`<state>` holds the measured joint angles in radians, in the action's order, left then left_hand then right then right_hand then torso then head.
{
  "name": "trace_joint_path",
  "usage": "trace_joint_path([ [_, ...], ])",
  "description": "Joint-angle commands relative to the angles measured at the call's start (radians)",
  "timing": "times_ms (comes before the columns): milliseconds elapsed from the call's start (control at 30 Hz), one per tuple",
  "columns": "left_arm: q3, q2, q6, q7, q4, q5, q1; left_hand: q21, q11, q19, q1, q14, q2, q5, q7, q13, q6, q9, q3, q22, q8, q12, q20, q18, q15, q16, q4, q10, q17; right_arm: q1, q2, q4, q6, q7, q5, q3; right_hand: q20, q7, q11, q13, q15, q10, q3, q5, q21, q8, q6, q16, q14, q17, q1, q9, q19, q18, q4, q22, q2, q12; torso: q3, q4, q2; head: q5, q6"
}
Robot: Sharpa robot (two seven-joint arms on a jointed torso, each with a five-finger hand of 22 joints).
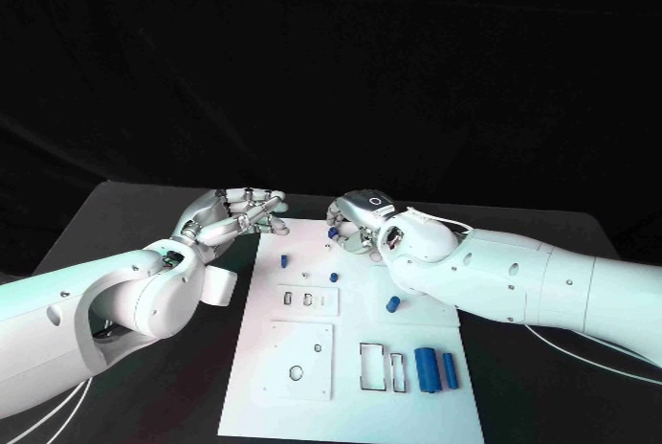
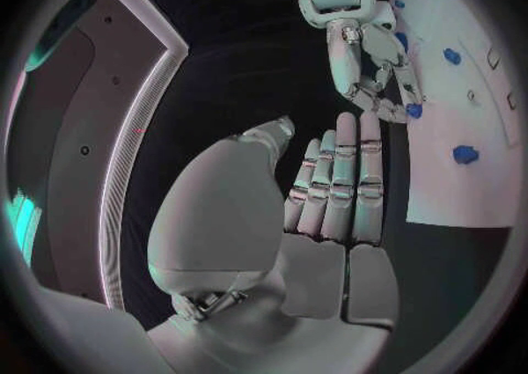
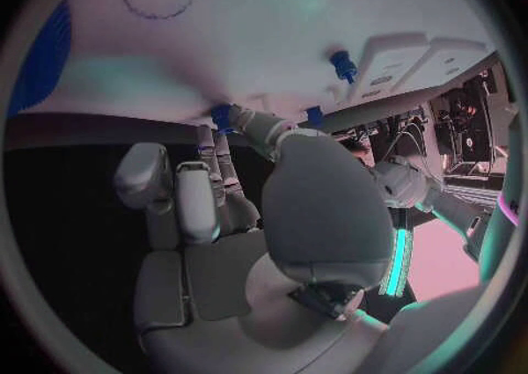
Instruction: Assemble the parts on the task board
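covering the middle of a matte black table (image 1: 138,214), under a dark backdrop, the white task board (image 1: 362,406) lies flat with its long axis running away from the robot. two smooth blue cylinders (image 1: 434,367) lie side by side near its near right corner, lengthwise along the board; small blue parts (image 1: 392,303) stand further up. the right hand (image 1: 362,219), silver and jointed, opens its fingertips around a small blue part (image 2: 413,111) at the board's far end. the left hand (image 1: 228,216) hovers just off the board's far left corner, fingers straight, close together, holding nothing.
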<state>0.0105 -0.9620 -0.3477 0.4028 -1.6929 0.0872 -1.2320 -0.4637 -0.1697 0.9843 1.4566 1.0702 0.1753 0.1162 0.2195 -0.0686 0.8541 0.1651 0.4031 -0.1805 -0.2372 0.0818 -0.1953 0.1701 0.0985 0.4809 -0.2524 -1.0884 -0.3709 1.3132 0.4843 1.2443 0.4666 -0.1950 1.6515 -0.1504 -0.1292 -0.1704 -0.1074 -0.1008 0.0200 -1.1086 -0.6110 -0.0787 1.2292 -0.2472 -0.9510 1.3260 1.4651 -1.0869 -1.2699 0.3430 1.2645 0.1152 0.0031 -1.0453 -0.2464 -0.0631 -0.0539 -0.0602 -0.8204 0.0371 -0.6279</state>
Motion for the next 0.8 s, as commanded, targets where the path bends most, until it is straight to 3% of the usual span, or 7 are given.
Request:
trace_joint_path([
  [33,-0.001,0.001,0.02,0.004,-0.001,0.003,-0.002,-0.004,0.0,-0.008,-0.006,-0.007,-0.002,-0.006,0.022,-0.001,-0.009,0.001,0.001,-0.002,0.005,-0.005,0.002,0.009,0.002,0.005,0.004,0.008,-0.002,0.0,0.004,0.008,-0.007,0.003,0.0,0.0,0.0,0.0,-0.003,0.005,0.006,0.019,0.024,0.002,-0.014,0.01,0.013,-0.009,0.003,0.012,-0.003,-0.001,-0.012,0.0,0.0,0.014,-0.012,-0.003,0.0005,-0.0002,-0.001,-0.001,0.0],
  [200,-0.001,0.0,0.019,0.004,0.001,0.0,-0.002,-0.005,0.0,-0.009,-0.008,-0.008,-0.003,-0.006,0.022,-0.001,-0.009,0.001,0.0,-0.002,0.006,-0.005,0.002,0.009,0.002,0.006,0.002,0.009,-0.003,0.0,0.036,0.047,-0.008,-0.004,0.006,0.0,-0.001,0.002,-0.004,0.017,0.007,0.049,0.11,-0.012,-0.039,0.029,0.019,-0.022,-0.004,0.04,-0.037,0.001,-0.023,0.005,-0.004,0.036,-0.009,-0.014,0.0007,0.0002,-0.001,0.002,0.003],
  [433,-0.001,-0.005,0.019,0.004,0.003,-0.002,-0.002,-0.005,0.0,-0.009,-0.008,-0.008,-0.003,-0.006,0.022,-0.001,-0.009,0.001,0.0,-0.002,0.006,-0.005,0.002,0.009,0.002,0.006,0.002,0.009,-0.003,0.004,0.149,0.161,0.005,-0.021,0.002,0.006,0.001,0.005,0.001,0.019,0.003,0.037,0.174,-0.016,-0.04,0.04,0.011,-0.024,-0.004,0.048,-0.058,0.003,-0.015,0.003,0.002,0.029,0.004,-0.034,0.0024,0.0094,0.002,0.001,0.004],
  [600,-0.001,-0.007,0.023,0.004,0.007,-0.002,-0.002,-0.005,-0.001,-0.01,-0.01,-0.009,-0.003,-0.006,0.023,-0.002,-0.01,0.001,0.0,-0.002,0.006,-0.006,0.001,0.009,0.003,0.007,0.002,0.009,-0.005,0.018,0.247,0.236,0.049,-0.003,-0.09,0.011,0.009,0.01,0.015,0.008,-0.008,-0.057,0.183,-0.049,-0.008,0.047,-0.012,-0.002,0.008,0.015,-0.037,0.005,0.019,-0.007,0.042,-0.022,0.012,-0.074,0.0054,0.0167,0.008,0.004,0.005],
  [700,-0.001,-0.008,0.023,0.005,0.009,-0.003,-0.002,-0.005,-0.001,-0.011,-0.011,-0.01,-0.002,-0.007,0.023,-0.002,-0.011,0.001,-0.002,-0.002,0.007,-0.006,0.001,0.009,0.003,0.008,0.002,0.01,-0.005,0.027,0.306,0.274,0.045,-0.003,-0.154,0.014,0.018,0.012,0.026,-0.008,-0.018,-0.129,0.174,-0.069,0.004,0.055,-0.014,0.01,0.013,0.0,-0.024,0.005,0.031,-0.01,0.062,-0.042,-0.005,-0.096,0.0071,0.019,0.01,0.002,0.005],
  [733,-0.001,-0.008,0.023,0.006,0.009,-0.003,-0.002,-0.005,-0.001,-0.011,-0.012,-0.011,-0.001,-0.007,0.023,-0.002,-0.011,0.001,-0.003,-0.002,0.007,-0.006,0.0,0.009,0.004,0.008,0.002,0.011,-0.006,0.03,0.325,0.284,0.038,-0.007,-0.169,0.014,0.02,0.01,0.027,-0.018,-0.018,-0.159,0.204,-0.144,-0.002,0.068,0.002,0.008,0.011,0.006,0.013,0.003,0.026,-0.009,0.091,-0.036,-0.029,-0.105,0.0071,0.0186,0.01,0.002,0.006],
  [800,-0.001,-0.008,0.023,0.007,0.01,-0.003,-0.002,-0.005,-0.001,-0.012,-0.013,-0.012,0.0,-0.008,0.023,-0.002,-0.012,0.001,-0.004,-0.002,0.008,-0.006,0.0,0.009,0.004,0.008,0.002,0.011,-0.006,0.035,0.352,0.296,0.02,-0.014,-0.192,0.015,0.028,0.019,0.037,-0.071,-0.026,-0.199,0.372,-0.165,-0.017,0.08,0.019,0.008,0.01,0.006,0.008,0.009,0.019,-0.006,0.142,-0.026,-0.01,-0.141,0.0077,0.0194,0.011,0.0,0.01],
])
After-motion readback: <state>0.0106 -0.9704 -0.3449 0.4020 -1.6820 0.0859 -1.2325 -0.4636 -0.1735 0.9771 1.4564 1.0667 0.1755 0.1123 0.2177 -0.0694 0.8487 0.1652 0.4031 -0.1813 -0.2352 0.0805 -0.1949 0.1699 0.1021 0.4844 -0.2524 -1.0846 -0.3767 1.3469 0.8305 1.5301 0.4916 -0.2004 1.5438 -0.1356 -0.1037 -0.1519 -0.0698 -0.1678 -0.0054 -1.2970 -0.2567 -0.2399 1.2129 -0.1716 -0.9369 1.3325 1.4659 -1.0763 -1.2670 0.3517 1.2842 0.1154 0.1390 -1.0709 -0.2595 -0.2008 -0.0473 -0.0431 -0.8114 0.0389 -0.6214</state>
